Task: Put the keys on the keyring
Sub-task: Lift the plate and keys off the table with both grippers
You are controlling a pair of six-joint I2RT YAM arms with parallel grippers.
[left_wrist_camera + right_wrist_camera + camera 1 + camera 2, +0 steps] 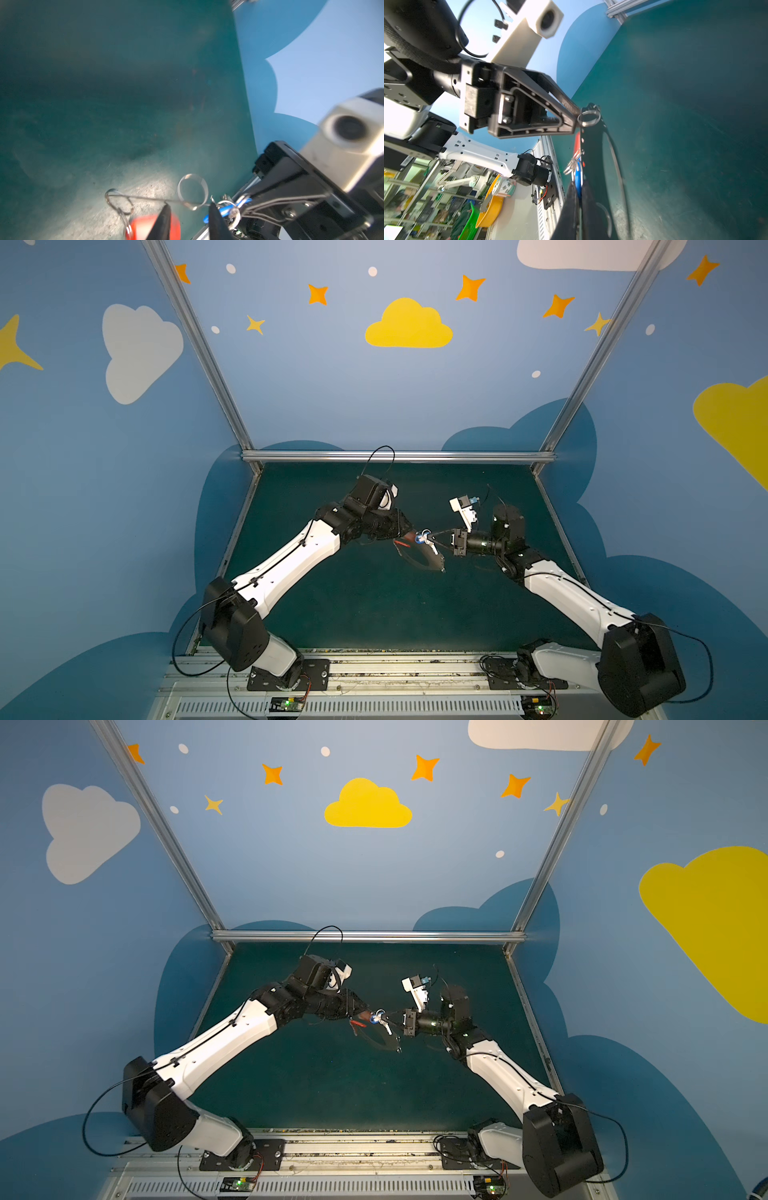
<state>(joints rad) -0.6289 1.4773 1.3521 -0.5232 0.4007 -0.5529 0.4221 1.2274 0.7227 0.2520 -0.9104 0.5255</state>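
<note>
Keyring [434,563] is held in the air above the table [374,605], mid-scene between the two arms in both top views.

Right pincer [432,536]: closed on the keyring beside the blue tag [422,537]. In the right wrist view its fingers [569,207] are seen pressed together against the keyring [591,143].

Left pincer [189,205]: parted, nothing clamped. The keyring is seen edge-on as a thin line [145,199] running across the gap between its fingers [164,222].

Red tag [143,226] is noted just beside one left finger, hung from a wire ring [119,200] at the keyring's end. The blue tag [225,210] lies beside the other finger, toward the right pincer. In a top view a silver key [433,548] hangs just below the blue tag.

A flat ring [193,191] is seen at the keyring's edge, near the left fingertips.
</note>
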